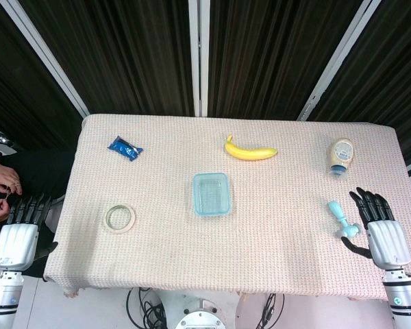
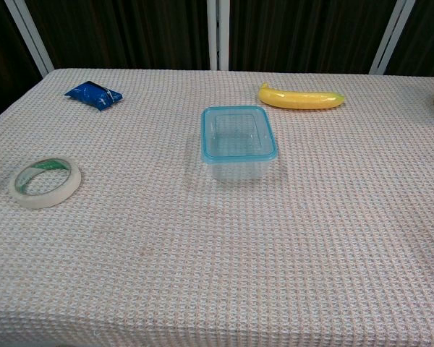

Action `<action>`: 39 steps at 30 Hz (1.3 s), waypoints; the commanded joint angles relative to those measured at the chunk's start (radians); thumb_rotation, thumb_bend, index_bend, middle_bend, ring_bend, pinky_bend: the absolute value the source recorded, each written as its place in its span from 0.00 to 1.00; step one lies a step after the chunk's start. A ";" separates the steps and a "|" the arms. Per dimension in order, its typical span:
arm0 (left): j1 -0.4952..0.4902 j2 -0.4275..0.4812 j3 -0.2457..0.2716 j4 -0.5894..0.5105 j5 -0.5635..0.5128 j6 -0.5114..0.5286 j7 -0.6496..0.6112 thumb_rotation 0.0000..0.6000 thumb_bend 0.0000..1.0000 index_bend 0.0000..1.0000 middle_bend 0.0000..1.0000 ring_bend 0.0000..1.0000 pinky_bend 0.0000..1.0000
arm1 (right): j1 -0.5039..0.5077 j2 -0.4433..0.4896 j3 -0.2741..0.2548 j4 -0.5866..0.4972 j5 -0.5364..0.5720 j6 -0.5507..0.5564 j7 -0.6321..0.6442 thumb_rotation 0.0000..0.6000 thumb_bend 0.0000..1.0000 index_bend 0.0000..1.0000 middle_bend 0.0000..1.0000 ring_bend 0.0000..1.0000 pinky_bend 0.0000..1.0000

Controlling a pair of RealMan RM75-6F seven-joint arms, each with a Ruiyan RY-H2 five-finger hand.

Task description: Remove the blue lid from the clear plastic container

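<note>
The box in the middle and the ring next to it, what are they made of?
The clear plastic container looks like see-through plastic: the cloth shows through its walls. Its blue lid seems tinted, glossy plastic. The ring looks like a roll of matte paper tape, probably masking tape.

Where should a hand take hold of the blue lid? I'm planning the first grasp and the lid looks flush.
Probably the blue lid by its raised rim, fingers coming from above over a long edge. It lies flat on the upright clear container, standing free mid-table, so either side is reachable.
</note>
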 commanded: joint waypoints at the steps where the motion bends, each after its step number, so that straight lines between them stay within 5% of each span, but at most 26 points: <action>1: -0.006 0.000 -0.002 0.000 -0.002 -0.008 -0.005 1.00 0.00 0.02 0.03 0.00 0.00 | -0.001 0.000 0.004 -0.009 -0.002 -0.010 -0.011 1.00 0.06 0.00 0.01 0.00 0.00; 9: -0.011 -0.001 0.001 0.003 0.000 -0.016 -0.014 1.00 0.00 0.02 0.03 0.00 0.00 | 0.044 0.011 0.018 -0.053 -0.021 -0.099 0.029 1.00 0.15 0.00 0.09 0.00 0.00; 15: -0.011 -0.001 0.005 0.002 0.007 -0.010 -0.008 1.00 0.00 0.02 0.03 0.00 0.00 | 0.206 0.005 0.094 -0.090 0.009 -0.317 0.137 1.00 0.58 0.00 0.17 0.00 0.00; 21: -0.014 -0.011 0.000 0.006 -0.004 -0.012 0.018 1.00 0.00 0.02 0.03 0.00 0.00 | 0.397 -0.053 0.203 -0.088 0.227 -0.633 0.192 1.00 0.90 0.00 0.20 0.00 0.00; 29: -0.022 -0.011 -0.003 0.010 -0.016 -0.029 0.012 1.00 0.00 0.02 0.03 0.00 0.00 | 0.602 -0.170 0.261 0.026 0.496 -0.863 0.073 1.00 0.94 0.00 0.21 0.00 0.00; 39: -0.023 -0.011 0.001 0.022 -0.033 -0.044 -0.002 1.00 0.00 0.02 0.03 0.00 0.00 | 0.763 -0.326 0.259 0.208 0.705 -0.965 -0.004 1.00 0.95 0.00 0.21 0.00 0.00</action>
